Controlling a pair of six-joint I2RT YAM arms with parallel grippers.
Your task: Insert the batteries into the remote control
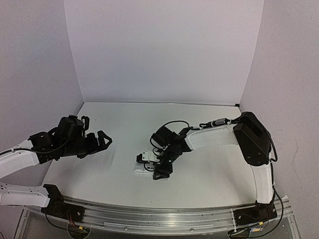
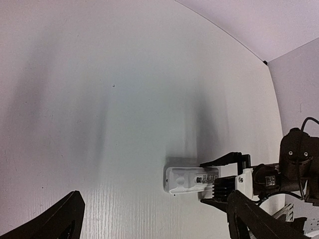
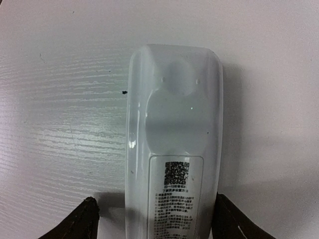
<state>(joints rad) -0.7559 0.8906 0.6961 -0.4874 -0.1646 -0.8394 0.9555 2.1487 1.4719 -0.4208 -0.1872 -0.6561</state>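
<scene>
Remote (image 3: 172, 149) is laid back up on table (image 1: 214, 159). Its label (image 3: 175, 199) and QR code (image 3: 176, 173) are seen best in the right wrist view, where its near end is cut off. Right gripper (image 1: 158, 170) is spread, one finger on each side of the remote; contact cannot be judged. Left gripper (image 1: 101, 141) is spread too, well left of the remote, empty.

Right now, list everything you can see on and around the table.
remote control: one, white, label side up, middle front of the table
batteries: none in view
table: one, white
backdrop walls: pale lilac, behind and beside the table
left gripper: one, black, open, over the table's left side, holding nothing
right gripper: one, black, open, fingers either side of the remote control's end
</scene>
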